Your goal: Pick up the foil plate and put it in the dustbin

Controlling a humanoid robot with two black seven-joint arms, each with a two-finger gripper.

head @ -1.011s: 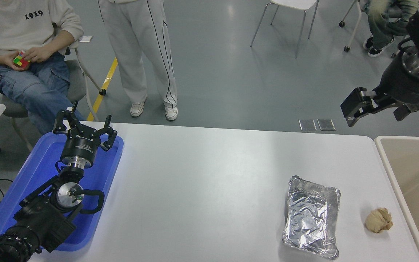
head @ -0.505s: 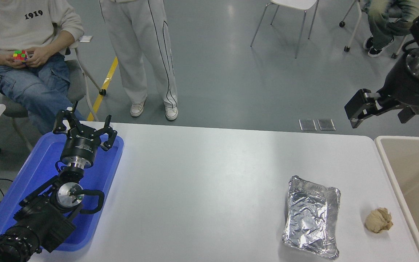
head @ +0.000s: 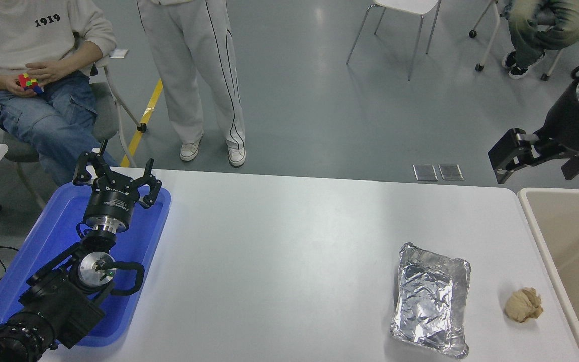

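The foil plate point(head: 431, 300), silver and wrinkled, lies on the white table point(head: 279, 261) near its front right. The beige dustbin point(head: 576, 241) stands at the table's right end, cut off by the picture's edge. My right gripper point(head: 539, 167) hangs open and empty high at the right edge, above the table's far right corner and the bin's far rim, well away from the plate. My left gripper point(head: 117, 177) is parked open over the blue tray at the lower left.
A tan wadded paper lump point(head: 523, 304) lies between the plate and the bin. A flat blue tray point(head: 146, 236) is under the left arm. A person sits at the far left with a colour cube; another stands behind the table. Chairs stand farther back.
My right gripper has drifted to the right and slightly down, toward the picture's edge. The plate, the lump and the left arm have not moved.
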